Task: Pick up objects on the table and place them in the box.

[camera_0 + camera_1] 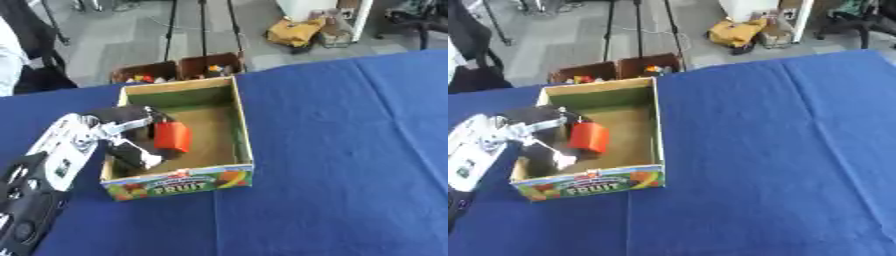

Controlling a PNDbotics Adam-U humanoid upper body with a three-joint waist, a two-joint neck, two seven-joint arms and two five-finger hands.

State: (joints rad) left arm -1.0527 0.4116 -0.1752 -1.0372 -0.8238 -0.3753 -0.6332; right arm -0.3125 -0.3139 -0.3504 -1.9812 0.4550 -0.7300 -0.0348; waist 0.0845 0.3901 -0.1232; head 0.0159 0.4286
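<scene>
An open cardboard box with a "FRUIT" label on its front stands on the blue table. My left hand reaches over the box's left wall, and its fingers and thumb are curled round a red-orange block held inside the box, just above its floor. Whether the block touches the floor I cannot tell. My right hand shows in neither view.
The blue cloth covers the table to the right of the box and in front of it. Beyond the far table edge stand two small brown boxes with coloured things inside, tripod legs and a yellow bag on the floor.
</scene>
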